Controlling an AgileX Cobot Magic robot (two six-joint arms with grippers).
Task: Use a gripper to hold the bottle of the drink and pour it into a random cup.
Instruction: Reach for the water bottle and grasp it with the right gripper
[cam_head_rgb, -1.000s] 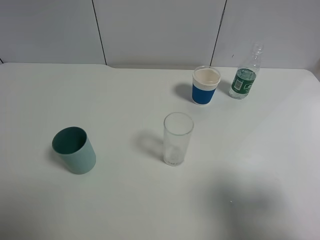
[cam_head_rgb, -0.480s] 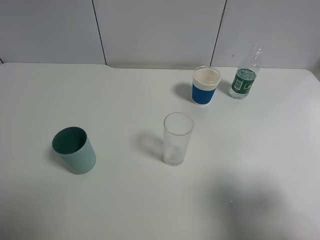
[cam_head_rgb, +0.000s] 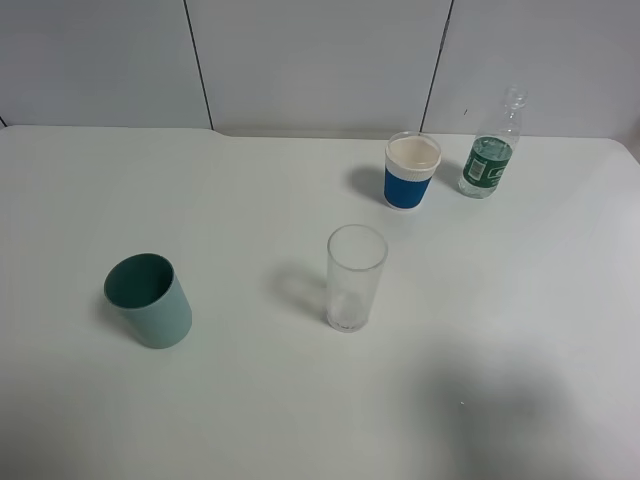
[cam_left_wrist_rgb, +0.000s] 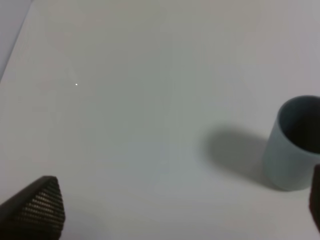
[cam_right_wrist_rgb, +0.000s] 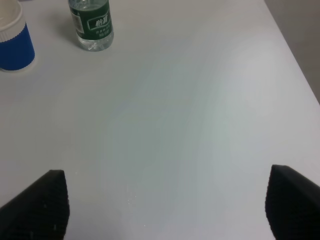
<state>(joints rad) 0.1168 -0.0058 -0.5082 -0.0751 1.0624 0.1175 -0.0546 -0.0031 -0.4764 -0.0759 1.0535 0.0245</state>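
Hanging above the surface (cam_right_wrist_rgb: 190, 125), the right pincer (cam_right_wrist_rgb: 162, 205) is released, with its jaws spread wide. It grasps nothing; only bare white lies between the two black fingertips at the lower corners of the right wrist view. Nothing has changed in the last second: no thing has moved and no arm has come into the exterior view. I therefore judge that the task is at its very start and the reach for the bottle is not yet begun.

The bottle of the drink (cam_right_wrist_rgb: 91, 25) stands upright at the upper left of the right wrist view, well apart from the pincer. It is near the white cup with the blue band (cam_right_wrist_rgb: 12, 42). The clear cup (cam_head_rgb: 355, 278) stands near the centre of the exterior view. The left pincer (cam_left_wrist_rgb: 175, 210) is also released and empty, with the teal cup (cam_left_wrist_rgb: 295, 145) at the right edge of its view.
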